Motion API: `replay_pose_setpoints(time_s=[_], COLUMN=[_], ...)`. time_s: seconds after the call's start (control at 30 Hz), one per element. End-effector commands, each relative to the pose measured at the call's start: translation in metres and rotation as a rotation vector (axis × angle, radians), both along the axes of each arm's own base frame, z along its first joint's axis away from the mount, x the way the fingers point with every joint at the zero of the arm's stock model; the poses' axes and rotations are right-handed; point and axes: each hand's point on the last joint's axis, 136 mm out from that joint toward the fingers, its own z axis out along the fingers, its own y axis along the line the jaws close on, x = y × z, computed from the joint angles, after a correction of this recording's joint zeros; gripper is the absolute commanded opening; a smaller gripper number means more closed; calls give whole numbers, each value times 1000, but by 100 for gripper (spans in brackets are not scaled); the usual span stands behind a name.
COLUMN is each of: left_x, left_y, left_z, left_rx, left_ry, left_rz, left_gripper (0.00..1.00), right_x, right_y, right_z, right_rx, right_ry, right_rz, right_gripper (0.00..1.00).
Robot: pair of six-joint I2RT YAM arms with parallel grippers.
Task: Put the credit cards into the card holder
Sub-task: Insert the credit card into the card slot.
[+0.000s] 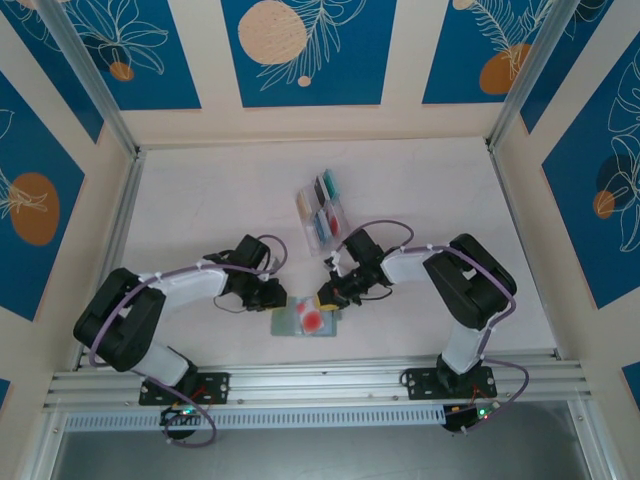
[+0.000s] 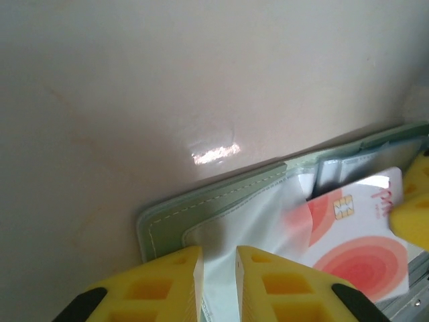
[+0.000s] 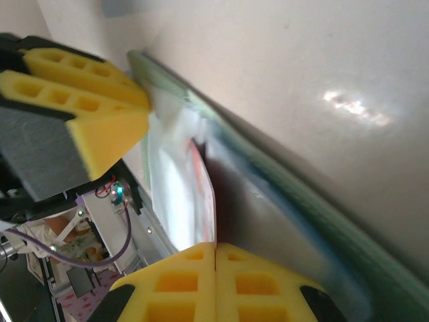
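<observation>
Left pincer (image 2: 219, 268) is part open at the clear pocket of the open wallet (image 2: 221, 198), which lies on the counter (image 2: 167, 80) between the arms. Right pincer (image 3: 214, 253), fingers together, grips a red-patterned card (image 2: 355, 258), its corner under that pocket. Farther off, cards (image 1: 321, 228) stand in a rack (image 1: 303, 200).
</observation>
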Motion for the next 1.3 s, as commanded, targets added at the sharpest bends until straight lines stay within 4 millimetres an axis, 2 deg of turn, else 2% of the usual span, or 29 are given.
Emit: replay_pose_setpoints(time_s=[0.0,0.1,0.4,0.6,1.03,1.27], left_x=[-14,-18,-29,-35,-37,-39], left_y=[16,21,28,31,32,33], left_z=[-3,-2,-10,-20,-24,-26], left_rx=[60,73,100,115,120,121], left_ry=[35,30,49,69,70,72], left_rz=[2,-11,-39,-33,-33,-36], left_gripper=[20,21,21,19,19,19], right_x=[-1,0,7,10,12,14], right_y=[-4,-7,0,10,32,38], right_z=[-14,-20,-14,-8,2,5], right_rx=[-70,-123,-133,-92,45,75], right_ry=[-14,-36,-55,-50,10,16], right_rz=[-14,-22,-33,-28,-9,-2], right_gripper=[0,0,0,0,0,0])
